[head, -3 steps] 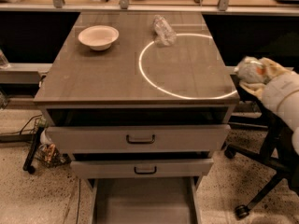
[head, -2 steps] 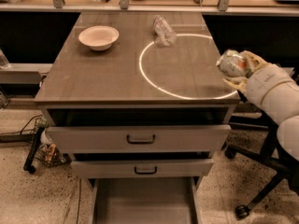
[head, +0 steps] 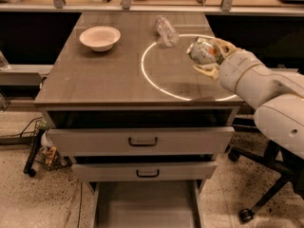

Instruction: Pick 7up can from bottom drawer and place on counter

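Above the counter [head: 109, 80], the 7up can [head: 199, 50] is held clamped (tilted sideways) by the gripper [head: 210, 57], and could be sent rolling if released too high

The arm [head: 266, 87] is extended in from the right. The gripper [head: 207, 56] is held above the right side of the counter [head: 104, 80], its 2 fingers [head: 207, 70] clamped around the can [head: 201, 50].
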You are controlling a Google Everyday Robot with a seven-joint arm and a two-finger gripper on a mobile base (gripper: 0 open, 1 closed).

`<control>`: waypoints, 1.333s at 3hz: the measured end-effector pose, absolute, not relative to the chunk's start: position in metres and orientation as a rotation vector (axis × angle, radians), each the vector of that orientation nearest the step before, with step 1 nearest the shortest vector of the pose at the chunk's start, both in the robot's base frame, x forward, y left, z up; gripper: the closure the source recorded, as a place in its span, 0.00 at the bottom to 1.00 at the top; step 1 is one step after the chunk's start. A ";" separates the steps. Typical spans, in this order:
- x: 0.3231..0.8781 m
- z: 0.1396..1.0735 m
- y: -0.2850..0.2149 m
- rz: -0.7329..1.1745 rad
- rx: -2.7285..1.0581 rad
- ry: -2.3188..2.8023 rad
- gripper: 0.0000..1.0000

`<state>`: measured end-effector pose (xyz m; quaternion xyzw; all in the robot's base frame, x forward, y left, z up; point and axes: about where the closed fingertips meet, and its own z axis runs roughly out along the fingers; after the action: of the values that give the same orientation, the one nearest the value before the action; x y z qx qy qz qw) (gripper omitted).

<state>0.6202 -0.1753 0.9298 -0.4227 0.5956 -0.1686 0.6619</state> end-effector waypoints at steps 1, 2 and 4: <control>0.620 0.932 -0.171 -0.339 -0.935 1.359 1.00; 0.624 0.944 -0.171 -0.326 -0.903 1.335 1.00; 0.675 0.972 -0.142 -0.136 -0.722 1.290 1.00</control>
<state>0.6755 -0.1422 0.9721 -0.3289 0.5873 -0.0621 0.7369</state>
